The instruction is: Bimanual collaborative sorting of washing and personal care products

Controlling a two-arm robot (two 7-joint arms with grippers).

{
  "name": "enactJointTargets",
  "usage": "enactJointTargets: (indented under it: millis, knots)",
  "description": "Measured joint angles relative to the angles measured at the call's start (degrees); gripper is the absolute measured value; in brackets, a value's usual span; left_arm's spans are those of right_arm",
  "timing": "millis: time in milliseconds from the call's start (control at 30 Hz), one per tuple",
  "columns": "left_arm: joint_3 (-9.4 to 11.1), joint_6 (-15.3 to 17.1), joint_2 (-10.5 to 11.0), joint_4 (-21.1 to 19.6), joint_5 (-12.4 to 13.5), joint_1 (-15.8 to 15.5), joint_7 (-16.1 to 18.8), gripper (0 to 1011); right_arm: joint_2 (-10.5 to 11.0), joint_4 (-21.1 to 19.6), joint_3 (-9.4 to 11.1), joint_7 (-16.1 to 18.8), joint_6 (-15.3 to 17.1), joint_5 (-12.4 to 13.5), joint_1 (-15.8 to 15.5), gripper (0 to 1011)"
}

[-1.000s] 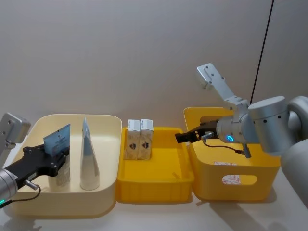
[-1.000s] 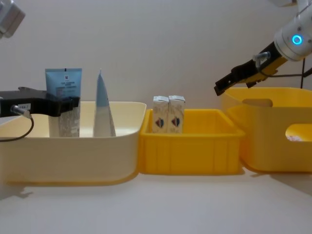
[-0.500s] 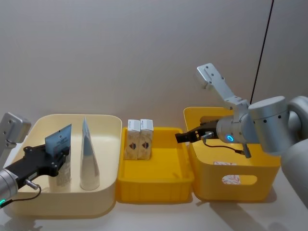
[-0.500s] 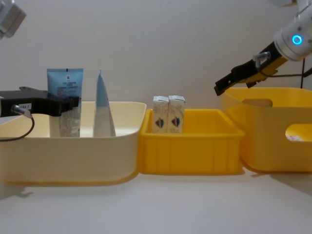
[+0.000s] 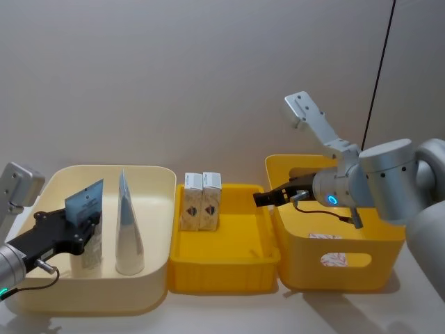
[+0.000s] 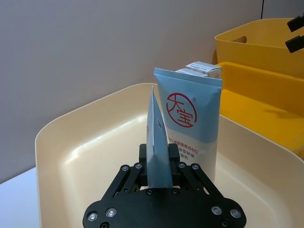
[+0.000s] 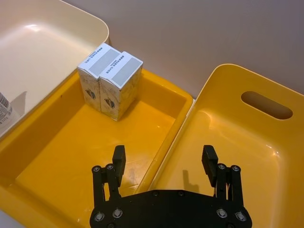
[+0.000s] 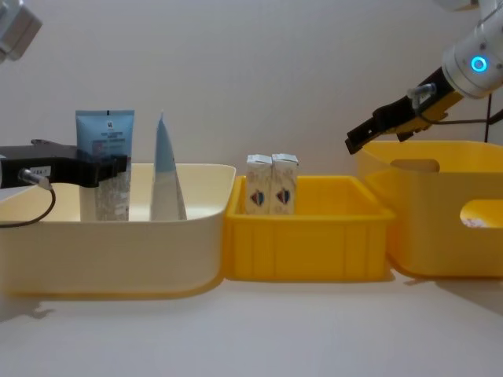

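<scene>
- Lower left: your left gripper (image 5: 85, 228) clamps a blue tube (image 5: 85, 203) in the cream tub (image 5: 104, 169).
- Right of centre: your right gripper (image 5: 259, 200) hangs wide open, empty.

At the chest view's left, the cream tub (image 8: 110, 243) hides the bases of the 2 light-blue tubes (image 8: 167, 169). The left gripper (image 8: 118, 166) grips the leftmost tube (image 8: 104, 129), its far finger behind it. The yellow tray (image 8: 306, 243) hides the feet of the 2 cartons (image 8: 272, 184). At right, a whitish thing (image 8: 470, 222), perhaps a carton, peeks through the deep tub (image 8: 424, 228) handle hole.
</scene>
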Motion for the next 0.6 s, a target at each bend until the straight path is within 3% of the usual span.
enactJointTargets:
  millis: [600]
  knots:
    - [0.0, 0.0, 0.0, 0.0, 0.0, 0.0, 0.0, 235, 0.0, 0.0, 0.0, 0.0, 0.0, 0.0, 0.0, 1001]
